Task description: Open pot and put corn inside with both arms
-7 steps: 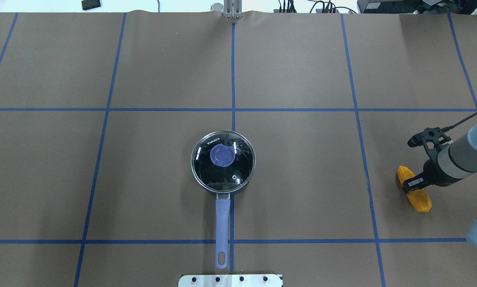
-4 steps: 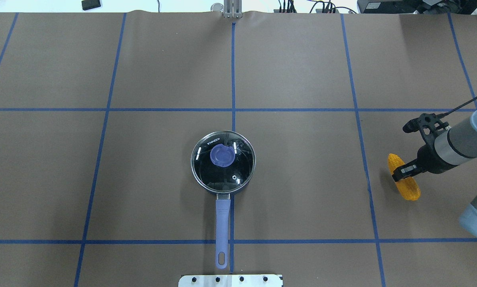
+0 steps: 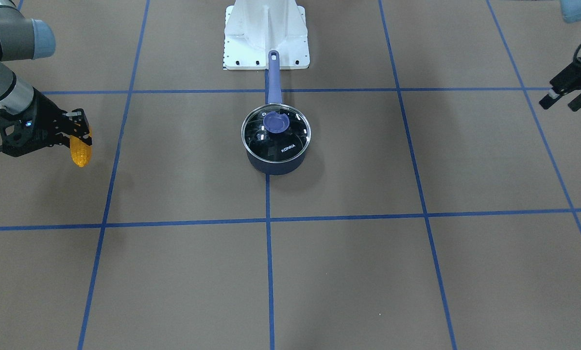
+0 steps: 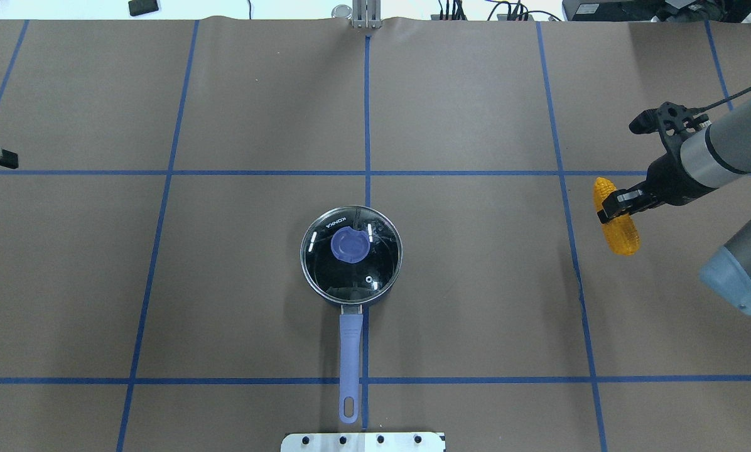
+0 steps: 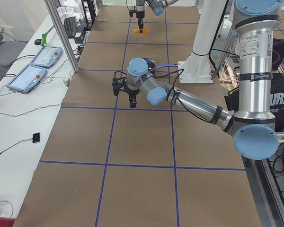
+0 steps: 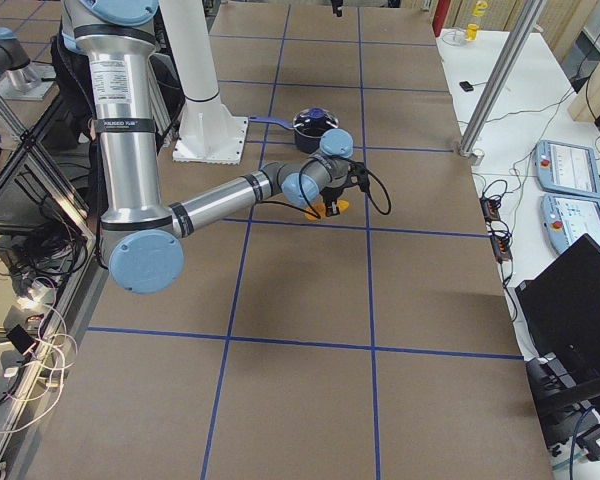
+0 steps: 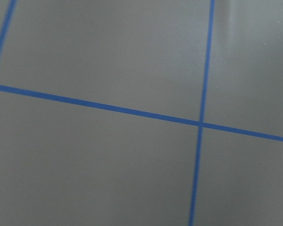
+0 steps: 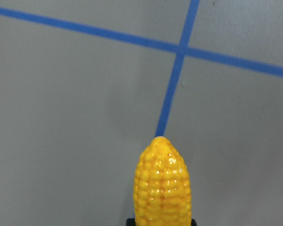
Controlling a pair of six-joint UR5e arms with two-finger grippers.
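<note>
The dark blue pot point(image 4: 325, 285) stands at the table's middle, its glass lid with a blue knob point(image 4: 349, 245) on it and its handle point(image 4: 349, 351) pointing toward the robot's base. It also shows in the front view point(image 3: 277, 163). My right gripper point(image 4: 615, 206) is shut on the orange-yellow corn point(image 4: 620, 231) and holds it above the table, far right of the pot. The corn also shows in the front view point(image 3: 80, 151) and the right wrist view point(image 8: 162, 186). My left gripper point(image 3: 560, 103) is open and empty, far to the pot's other side.
The table is brown paper with blue tape lines point(image 4: 367, 125). The white base plate point(image 4: 363, 441) sits just behind the pot's handle. The left wrist view holds only paper and a tape cross point(image 7: 200, 124). Control pendants point(image 5: 42, 56) lie on a side bench.
My right gripper has carried the corn away from the robot and slightly toward the pot. My left gripper's tip has come into the overhead view at its left edge. The pot has not moved.
</note>
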